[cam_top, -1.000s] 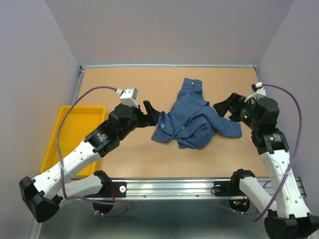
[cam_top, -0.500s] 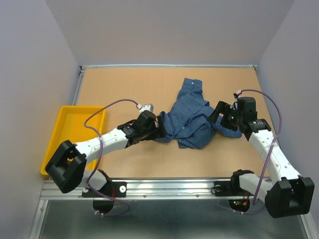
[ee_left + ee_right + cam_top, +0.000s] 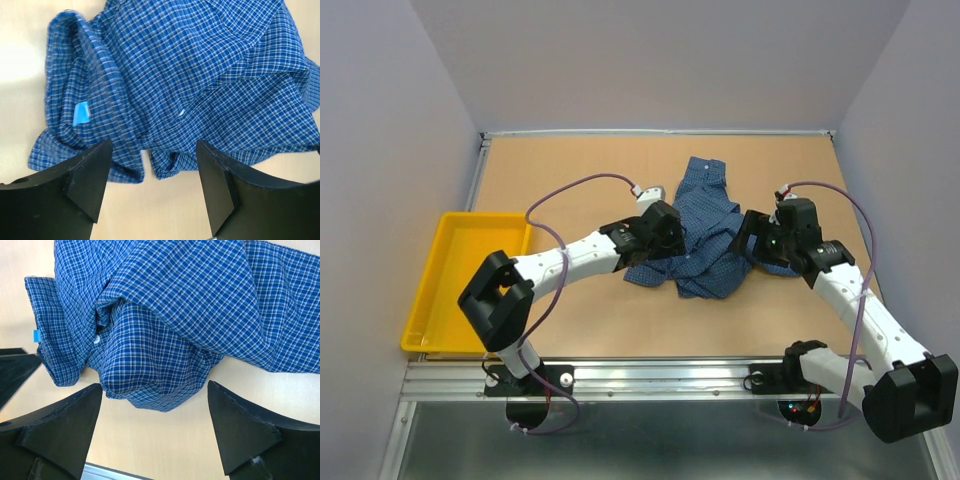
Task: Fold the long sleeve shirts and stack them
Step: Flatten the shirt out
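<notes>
Both arms share one build: the left white-and-black jointed arm [image 3: 570, 262] and the right white-and-black jointed arm [image 3: 870, 315] have glossy white tubular links between chunky black joint housings. A thin purple cable [image 3: 585, 179] arcs off the left one, and a second purple cable [image 3: 817, 182] off the right. A small white camera block [image 3: 650, 192] sits on the left wrist. The left fingers [image 3: 87, 175] and right fingers [image 3: 240, 432] are matte black wedges. Small red and green lights [image 3: 798, 408] glow by the right base.
</notes>
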### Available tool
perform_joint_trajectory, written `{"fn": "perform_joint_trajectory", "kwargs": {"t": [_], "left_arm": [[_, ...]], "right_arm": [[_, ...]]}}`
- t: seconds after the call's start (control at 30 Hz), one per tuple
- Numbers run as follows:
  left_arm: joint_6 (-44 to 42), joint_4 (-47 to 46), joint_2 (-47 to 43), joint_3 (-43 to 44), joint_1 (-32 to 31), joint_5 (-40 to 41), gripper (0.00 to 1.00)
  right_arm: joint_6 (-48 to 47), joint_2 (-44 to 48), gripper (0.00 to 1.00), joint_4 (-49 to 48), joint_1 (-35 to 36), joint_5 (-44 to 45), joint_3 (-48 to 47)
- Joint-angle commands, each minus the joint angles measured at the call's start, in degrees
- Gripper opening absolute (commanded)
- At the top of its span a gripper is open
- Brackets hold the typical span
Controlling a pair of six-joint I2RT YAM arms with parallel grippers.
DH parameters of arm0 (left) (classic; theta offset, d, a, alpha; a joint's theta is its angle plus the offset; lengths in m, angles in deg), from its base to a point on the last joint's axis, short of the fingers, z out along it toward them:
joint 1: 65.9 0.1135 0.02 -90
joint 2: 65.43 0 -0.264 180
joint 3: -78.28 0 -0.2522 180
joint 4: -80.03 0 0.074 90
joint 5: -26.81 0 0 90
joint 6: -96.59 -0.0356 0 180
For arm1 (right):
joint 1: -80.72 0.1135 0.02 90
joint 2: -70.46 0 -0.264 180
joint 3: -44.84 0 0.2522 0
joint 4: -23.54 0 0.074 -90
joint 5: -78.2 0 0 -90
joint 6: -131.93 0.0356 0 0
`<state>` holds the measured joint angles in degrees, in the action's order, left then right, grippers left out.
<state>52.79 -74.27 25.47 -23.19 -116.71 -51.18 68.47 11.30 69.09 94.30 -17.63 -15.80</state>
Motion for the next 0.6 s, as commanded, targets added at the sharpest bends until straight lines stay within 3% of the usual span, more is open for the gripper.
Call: {"fn": "perform_joint_trajectory", "kwargs": {"t": [0.0, 0.4, 0.57], "left_arm": [[0.12, 8.26, 5.34, 5.36, -2.63, 8.54, 0.76], [0.48, 8.89, 11.85, 5.1, -3.16, 9.78, 0.54], [-0.49, 8.36, 11.86, 5.01, -1.06, 10.66, 0.27]], "right_arm": [[0.96, 1.06, 0.9, 1.34, 1.62, 4.94, -1.2], [2.28, -4.47, 0.85, 0.04, 7.07, 5.12, -3.23], [3.43, -8.6, 0.76, -3.57, 8.91, 4.15, -2.17]]}}
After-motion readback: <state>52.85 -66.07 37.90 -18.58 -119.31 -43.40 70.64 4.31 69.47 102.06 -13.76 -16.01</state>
